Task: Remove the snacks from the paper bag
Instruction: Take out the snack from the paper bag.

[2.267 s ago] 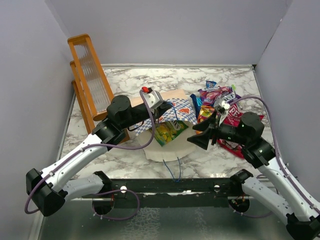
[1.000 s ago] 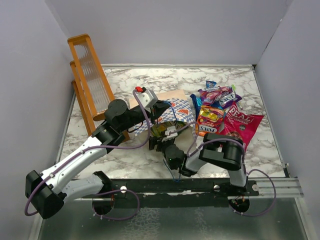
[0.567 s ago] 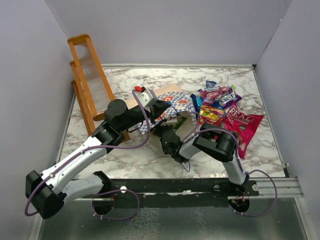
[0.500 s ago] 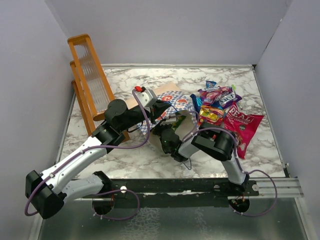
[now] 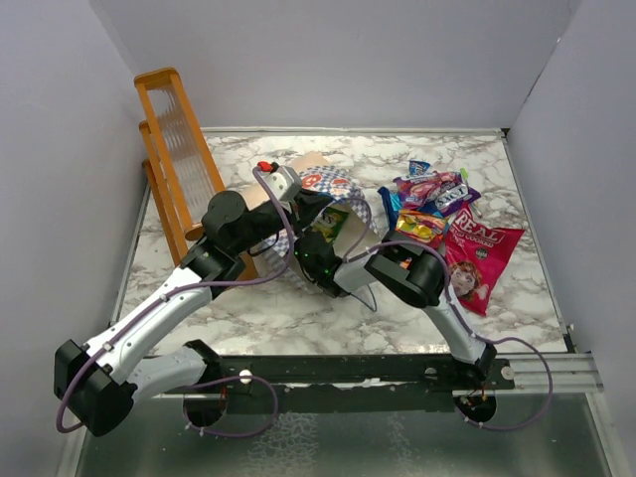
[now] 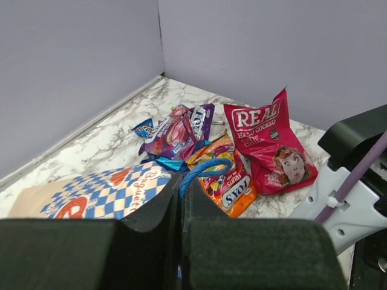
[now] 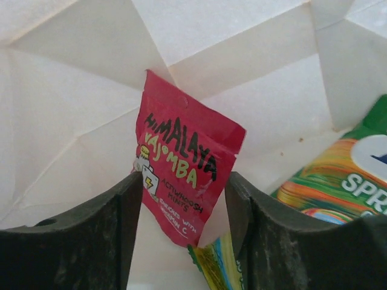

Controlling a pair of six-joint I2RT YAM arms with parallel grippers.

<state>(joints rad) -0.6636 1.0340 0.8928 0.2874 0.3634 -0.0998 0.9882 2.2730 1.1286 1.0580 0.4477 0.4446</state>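
The checkered paper bag [image 5: 336, 185] is held tilted up by its blue cord handle [image 6: 207, 168], on which my left gripper [image 6: 180, 181] is shut. My right gripper [image 7: 181, 188] is open inside the bag's cream interior [image 7: 230, 60]. Its fingers stand either side of a small red "Himalaya" packet [image 7: 181, 175]. A green-yellow candy bag [image 7: 338, 175] lies just right of it and shows in the bag mouth [image 5: 329, 221] from above. Outside, to the right, lie the pink-red REAL pouch [image 5: 473, 254], the orange-red bag [image 5: 418, 228] and purple, pink and blue packets [image 5: 433, 187].
An orange wooden rack [image 5: 179, 164] leans against the left wall, close behind my left arm. The right arm [image 5: 417, 283] stretches leftward across the table between the bag and the snack pile. Grey walls close in the left, back and right sides.
My right arm left the snack pile, swung left and pushed its gripper into the bag. My left gripper kept the bag's handle held up, keeping the bag mouth tilted.
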